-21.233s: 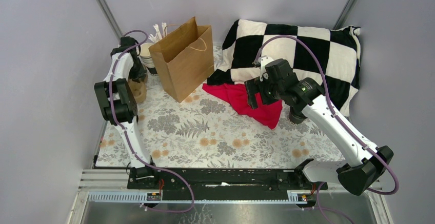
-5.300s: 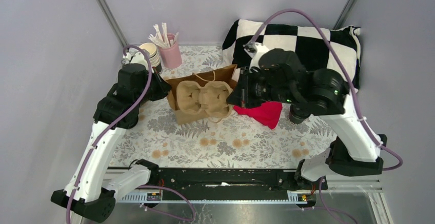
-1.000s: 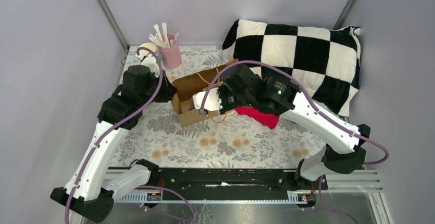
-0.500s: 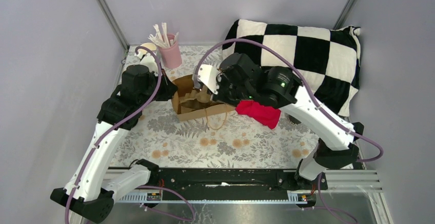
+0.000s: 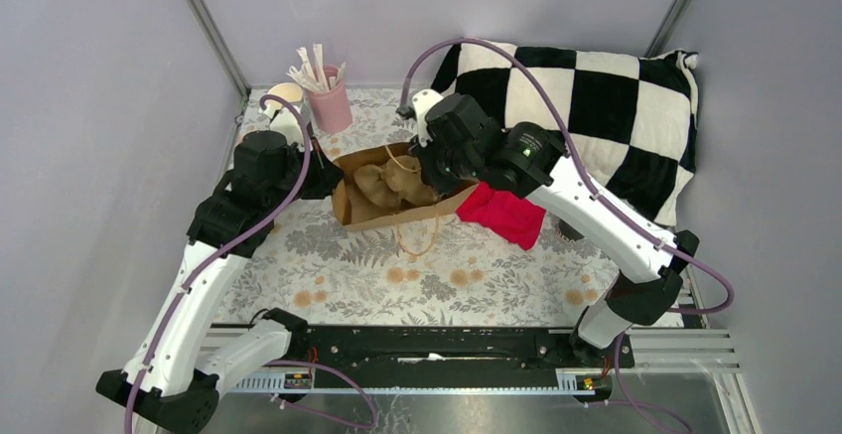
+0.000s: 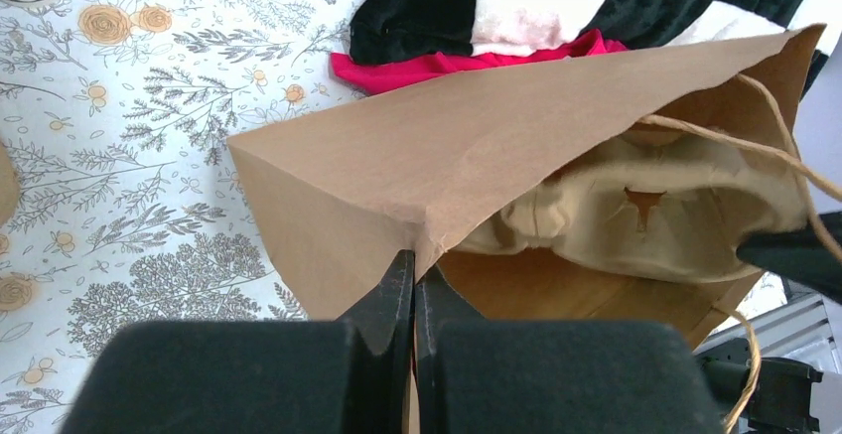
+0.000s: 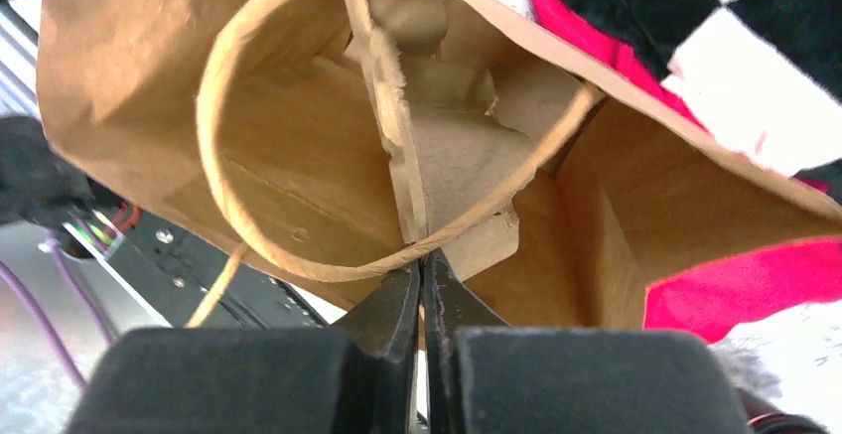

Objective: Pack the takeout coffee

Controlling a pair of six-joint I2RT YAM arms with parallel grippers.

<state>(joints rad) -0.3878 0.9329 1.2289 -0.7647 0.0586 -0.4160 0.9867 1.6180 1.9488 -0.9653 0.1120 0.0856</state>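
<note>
Floral tablecloth [image 5: 397,275]. Pinched brown paper bag [image 5: 397,213] rim in closed left gripper [image 6: 412,263], clamped beige pulp cup carrier [image 7: 452,156] in right gripper [image 7: 422,270]; risked ripping bag if yanked.

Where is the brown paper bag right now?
In the top view the brown paper bag sits centre-left, just left of the red cloth and in front of the pink cup.
</note>
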